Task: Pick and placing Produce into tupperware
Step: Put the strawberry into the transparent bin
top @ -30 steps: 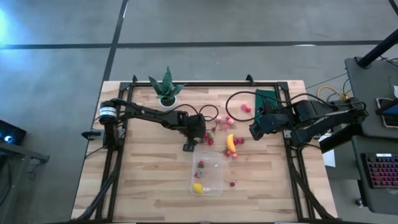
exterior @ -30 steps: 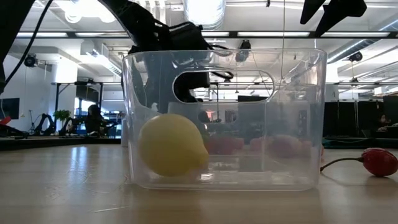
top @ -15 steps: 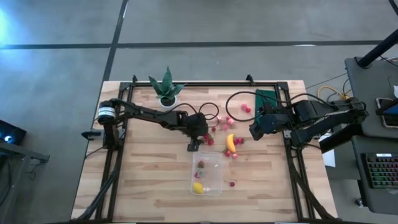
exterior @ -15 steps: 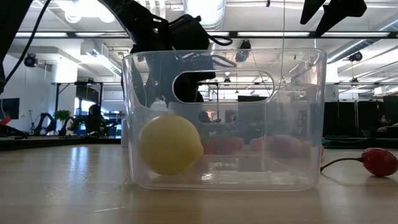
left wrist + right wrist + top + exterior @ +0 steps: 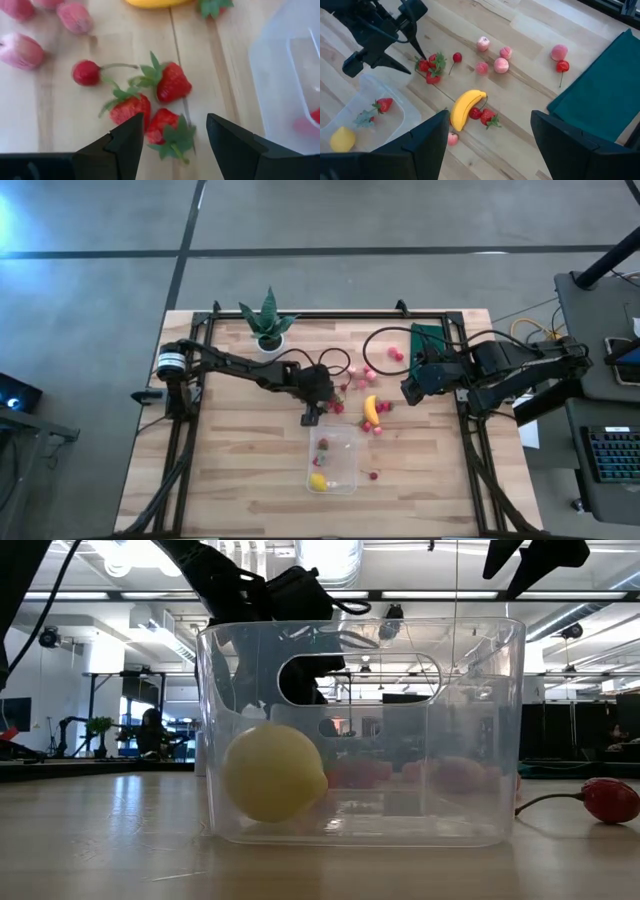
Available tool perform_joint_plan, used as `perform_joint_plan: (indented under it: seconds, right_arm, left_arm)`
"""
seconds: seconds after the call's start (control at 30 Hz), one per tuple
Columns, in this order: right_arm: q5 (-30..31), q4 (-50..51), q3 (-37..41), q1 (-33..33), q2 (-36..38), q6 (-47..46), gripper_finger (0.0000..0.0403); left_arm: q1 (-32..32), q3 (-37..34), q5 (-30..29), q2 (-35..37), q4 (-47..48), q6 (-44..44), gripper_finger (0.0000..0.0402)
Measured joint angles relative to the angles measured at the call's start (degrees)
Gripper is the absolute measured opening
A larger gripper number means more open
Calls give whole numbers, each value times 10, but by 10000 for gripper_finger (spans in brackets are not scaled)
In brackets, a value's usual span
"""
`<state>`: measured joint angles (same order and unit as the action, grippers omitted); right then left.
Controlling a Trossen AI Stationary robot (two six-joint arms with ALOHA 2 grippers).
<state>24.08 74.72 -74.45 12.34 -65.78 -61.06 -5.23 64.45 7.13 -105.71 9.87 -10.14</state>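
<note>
Three strawberries [image 5: 167,112] beneath open, empty left jaws, beside tupperware [image 5: 292,80] edge

- My two arms are dark, near black, built of slim jointed links with bulkier housings at the joints.
- My left arm carries a pale silver band with dark rings near its base.
- Thin black cables loop alongside both arms.
- My left tool [image 5: 172,145] ends in two matte black, wedge-shaped fingers.
- My right tool [image 5: 487,145] has broader, dark, angular fingers with flat faces.
</note>
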Motion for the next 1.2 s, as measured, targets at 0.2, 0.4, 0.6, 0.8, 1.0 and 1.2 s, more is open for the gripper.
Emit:
perform_joint_plan:
  seconds: [0.2,0.4,0.6,0.8,1.0,1.2]
  right_arm:
    - [0,0,0,0,0,-3,272]
    - [0,0,0,0,0,-4,272]
    - [0,0,0,0,0,-4,272]
    - [0,0,0,0,0,-9,272]
    - [0,0,0,0,0,-15,272]
    - [0,1,0,0,0,-8,272]
  left_arm:
    - [0,-20,-2,0,-15,9,200]
    - [0,-30,-5,0,-19,10,200]
    - [0,-30,-13,0,-42,10,200]
    - [0,-31,-10,-25,-64,18,200]
    - [0,-29,-15,-25,-61,24,200]
    - [0,-29,-17,-22,-58,23,200]
